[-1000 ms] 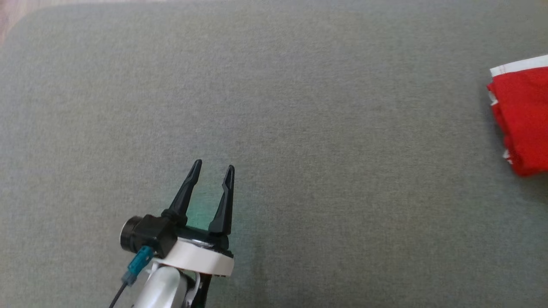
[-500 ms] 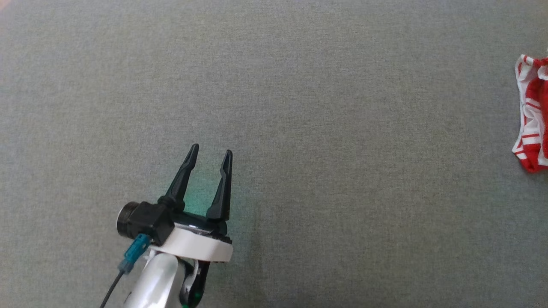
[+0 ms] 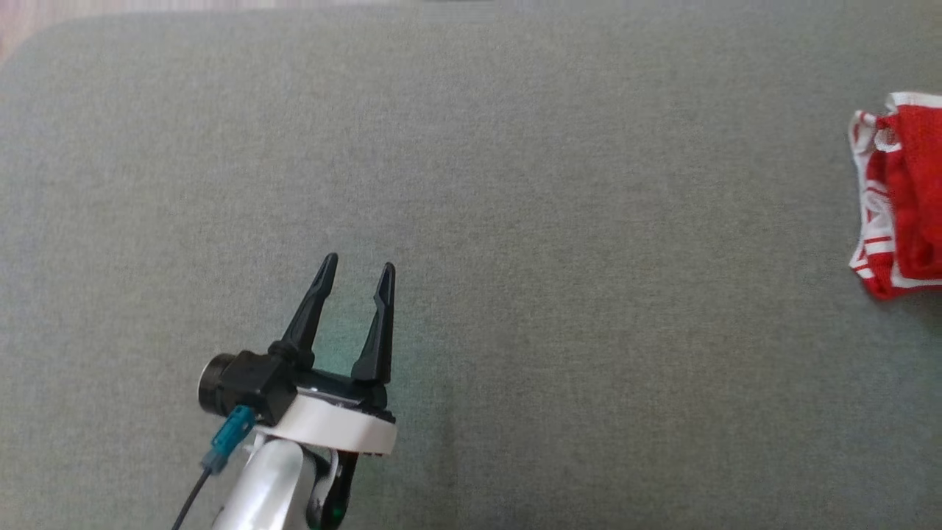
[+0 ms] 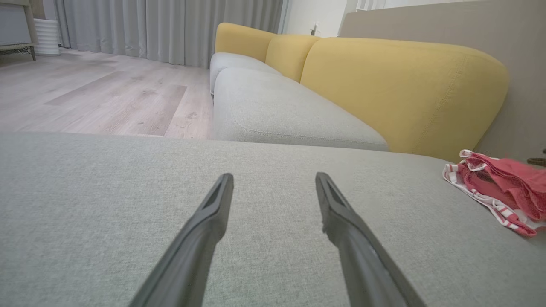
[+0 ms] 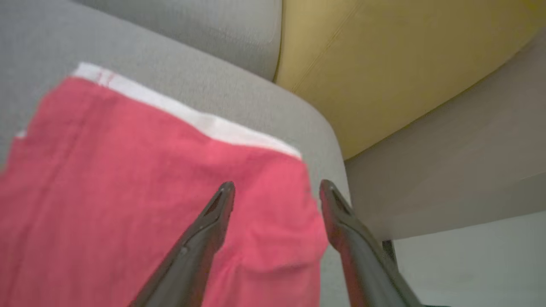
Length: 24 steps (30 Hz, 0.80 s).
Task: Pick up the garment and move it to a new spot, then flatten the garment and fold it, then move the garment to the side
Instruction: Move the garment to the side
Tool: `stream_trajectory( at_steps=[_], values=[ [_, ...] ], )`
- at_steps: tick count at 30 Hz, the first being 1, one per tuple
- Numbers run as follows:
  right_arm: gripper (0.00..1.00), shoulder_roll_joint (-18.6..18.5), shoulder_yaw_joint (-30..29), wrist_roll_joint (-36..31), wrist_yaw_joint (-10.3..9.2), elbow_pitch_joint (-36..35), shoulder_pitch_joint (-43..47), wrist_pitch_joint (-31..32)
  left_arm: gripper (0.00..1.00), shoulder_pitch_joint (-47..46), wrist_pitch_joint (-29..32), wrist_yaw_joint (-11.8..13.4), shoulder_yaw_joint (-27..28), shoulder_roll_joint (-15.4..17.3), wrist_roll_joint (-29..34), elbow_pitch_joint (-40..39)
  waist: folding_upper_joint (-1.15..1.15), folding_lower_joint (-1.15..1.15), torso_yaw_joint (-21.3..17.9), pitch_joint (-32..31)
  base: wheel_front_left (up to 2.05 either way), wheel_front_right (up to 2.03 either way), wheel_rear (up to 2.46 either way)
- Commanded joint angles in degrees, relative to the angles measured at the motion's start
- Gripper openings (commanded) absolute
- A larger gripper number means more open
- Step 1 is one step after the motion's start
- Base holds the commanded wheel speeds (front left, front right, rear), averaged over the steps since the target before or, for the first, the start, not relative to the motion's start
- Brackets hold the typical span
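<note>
Red garment (image 3: 907, 193) on grey cushion (image 3: 515, 184)

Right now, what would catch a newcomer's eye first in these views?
The red garment with white striped trim, lying rumpled on the grey cushion at the head view's far right. Next, the left gripper, open, over bare cushion at lower left, and the yellow sofa backrest in the left wrist view.

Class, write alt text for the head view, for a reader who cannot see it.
A red and white garment lies bunched at the right edge of a grey cushion. The left gripper, jaws open and empty, is at the lower left, well apart from it.
</note>
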Motion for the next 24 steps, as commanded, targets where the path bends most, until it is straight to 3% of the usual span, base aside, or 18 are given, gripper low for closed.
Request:
stream_trajectory(
  at_steps=[1,6,13,18,24],
  values=[
    [1.00,-1.6,-0.2,-0.8,-0.04,-0.3,-1.3,-1.0,1.00,-0.4,-0.5,-0.2,1.9,0.1,0.1,-1.4,0.00,0.00,-0.8,-1.5,0.00,0.00,0.00],
    [1.00,4.1,-4.5,-1.4,-0.04,-0.1,-5.0,-3.4,1.00,1.0,-0.5,-0.1,2.9,0.1,0.1,-1.6,0.00,0.00,-2.6,-5.1,0.00,0.00,0.00],
    [1.00,13.2,-7.5,-2.4,-0.04,-6.9,-5.0,-9.0,1.00,2.4,-0.5,0.0,3.7,0.1,-0.2,-3.1,0.00,0.00,-4.3,-9.6,0.00,0.00,0.00],
    [1.00,18.8,-12.9,-2.2,-0.04,-14.2,0.6,-13.3,1.00,3.5,-0.5,0.7,4.8,0.1,0.4,-5.2,0.00,0.00,-5.1,-11.8,0.00,0.00,0.00],
    [1.00,27.4,-21.5,-4.5,-0.04,-25.0,14.2,-14.3,1.00,5.1,-0.5,2.0,5.4,0.1,0.8,-6.9,0.00,0.00,-5.3,-13.7,0.00,0.00,0.00]
  ],
)
